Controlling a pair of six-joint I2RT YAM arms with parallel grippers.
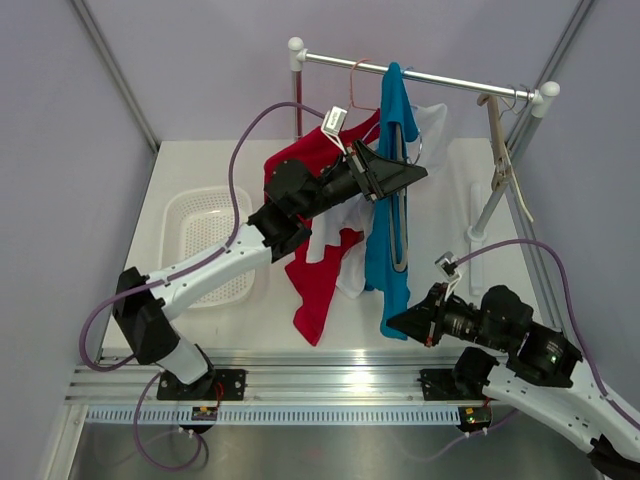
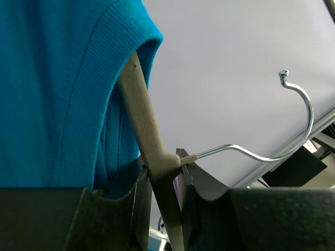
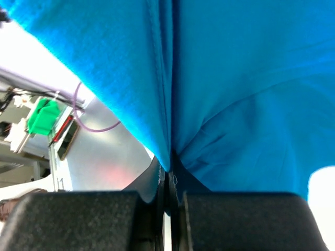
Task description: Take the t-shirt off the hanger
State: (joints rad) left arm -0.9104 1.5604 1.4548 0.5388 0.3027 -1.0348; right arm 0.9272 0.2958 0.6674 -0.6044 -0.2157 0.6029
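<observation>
Blue t-shirt (image 1: pixel 388 250) hangs on grey hanger (image 2: pixel 140 112), up by the rail (image 1: pixel 450 80). Left end effector (image 2: pixel 166 175) is clamped on the hanger neck, beside the wire hook (image 2: pixel 293 141). Right end effector (image 3: pixel 168 180) is pinched on the t-shirt's bottom edge, above the bench (image 1: pixel 210 170). 1 red garment (image 1: pixel 315 290) hangs alongside.

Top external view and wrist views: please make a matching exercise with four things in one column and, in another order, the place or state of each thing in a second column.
Things:
1. blue t-shirt
2. hanger
3. basket
4. red garment

States:
A. stands on the table, left side
B. neck clamped by the left gripper
C. partly hidden by the left arm
D. lower edge pinched by the right gripper

Pairs: 1-D, 2-B, 3-A, 4-C
</observation>
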